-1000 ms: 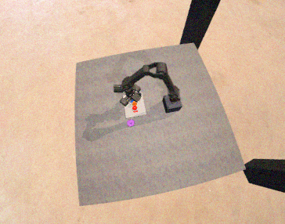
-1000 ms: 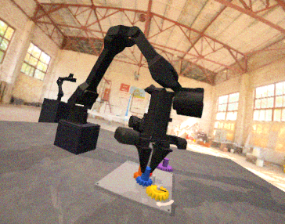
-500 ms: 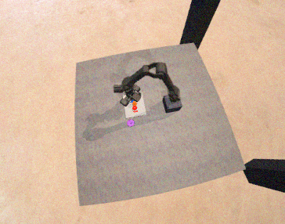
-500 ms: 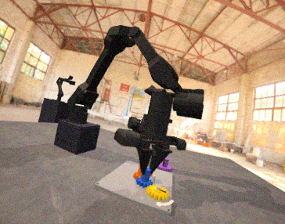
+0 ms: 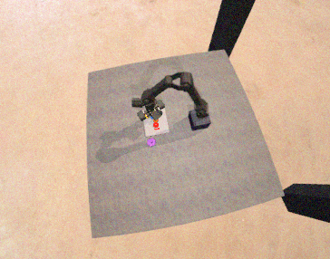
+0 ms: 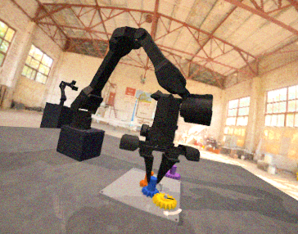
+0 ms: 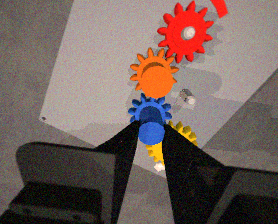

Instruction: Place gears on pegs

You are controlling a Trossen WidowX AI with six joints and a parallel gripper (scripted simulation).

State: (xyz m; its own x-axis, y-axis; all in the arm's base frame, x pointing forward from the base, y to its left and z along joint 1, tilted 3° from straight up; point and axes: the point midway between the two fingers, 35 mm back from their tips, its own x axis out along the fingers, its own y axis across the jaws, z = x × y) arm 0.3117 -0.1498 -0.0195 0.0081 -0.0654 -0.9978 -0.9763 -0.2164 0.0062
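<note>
The grey board (image 5: 164,129) (image 6: 124,185) (image 7: 95,65) lies on the table. The red gear (image 7: 175,36) sits on it, with the orange gear (image 6: 143,183) (image 7: 156,82) beside it, teeth at the red gear's. My gripper (image 6: 153,182) (image 7: 150,127) is shut on the stem of the blue gear (image 6: 150,191) (image 7: 151,134), upright at board level between the orange gear and the yellow gear (image 6: 164,201) (image 7: 186,135). The blue teeth appear to meet both neighbours; whether it sits fully flat is hidden. An empty peg (image 7: 190,100) stands right of the orange gear.
A purple gear (image 5: 151,142) (image 6: 173,174) stands on the table just off the board. The red arrow (image 7: 220,7) lies beside the red gear and the white arrow (image 6: 173,213) beside the yellow gear. The arm's dark base (image 5: 199,120) (image 6: 79,143) stands to one side of the board.
</note>
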